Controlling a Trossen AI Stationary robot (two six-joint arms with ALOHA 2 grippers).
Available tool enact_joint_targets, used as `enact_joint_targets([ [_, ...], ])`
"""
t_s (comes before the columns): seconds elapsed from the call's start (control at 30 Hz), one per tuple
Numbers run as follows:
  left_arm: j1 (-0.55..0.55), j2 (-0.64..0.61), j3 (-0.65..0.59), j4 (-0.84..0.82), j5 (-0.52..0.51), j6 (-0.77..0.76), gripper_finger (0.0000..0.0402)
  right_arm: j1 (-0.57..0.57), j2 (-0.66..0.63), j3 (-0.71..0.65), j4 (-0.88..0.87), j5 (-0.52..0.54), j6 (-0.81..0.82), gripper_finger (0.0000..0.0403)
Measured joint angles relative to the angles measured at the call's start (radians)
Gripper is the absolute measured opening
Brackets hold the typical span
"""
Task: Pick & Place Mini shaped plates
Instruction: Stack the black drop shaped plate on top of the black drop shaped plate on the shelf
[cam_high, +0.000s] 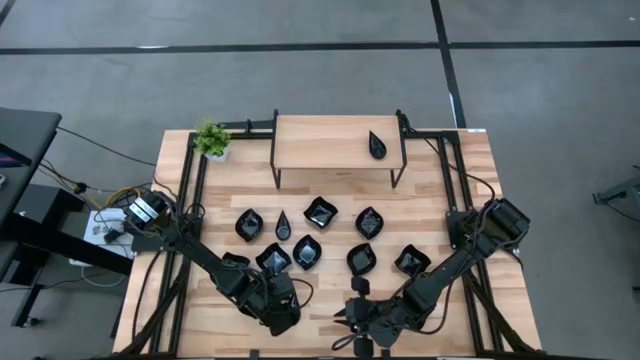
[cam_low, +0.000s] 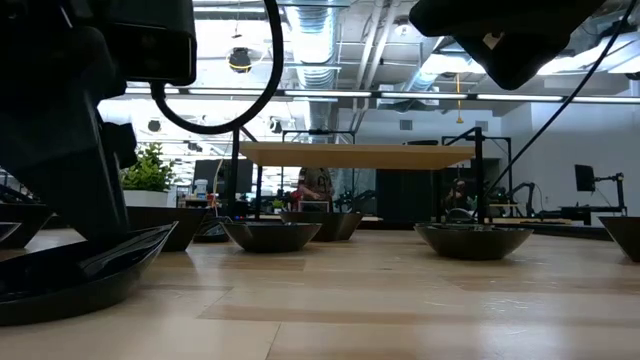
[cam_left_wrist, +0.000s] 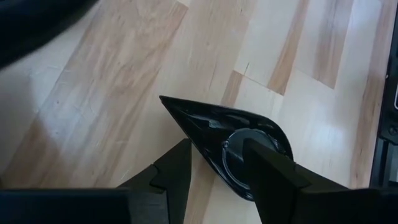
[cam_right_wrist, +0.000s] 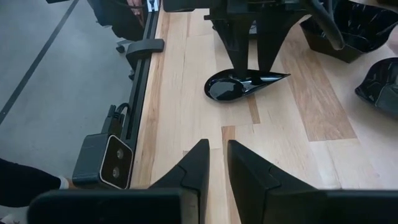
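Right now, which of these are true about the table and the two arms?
1. A teardrop plate lies on the raised shelf. True.
2. The potted plant stands on that shelf. False: it stands on the table, beside the shelf's left end.
3. The left gripper has its fingers on either side of a second teardrop plate's rim. True.
4. The right gripper carries a plate. False: it holds nothing and hovers over bare wood.
5. The other plates are stacked in one pile. False: they lie singly, spread across the table.
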Motion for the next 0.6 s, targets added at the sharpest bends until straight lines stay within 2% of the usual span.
enact_joint_targets([
  [0.6, 0.012, 0.021, -0.001, 0.013, 0.031, 0.0, 0.0141, -0.008, 0.0, 0.0, -0.007, 0.0, 0.0, 0.0053],
])
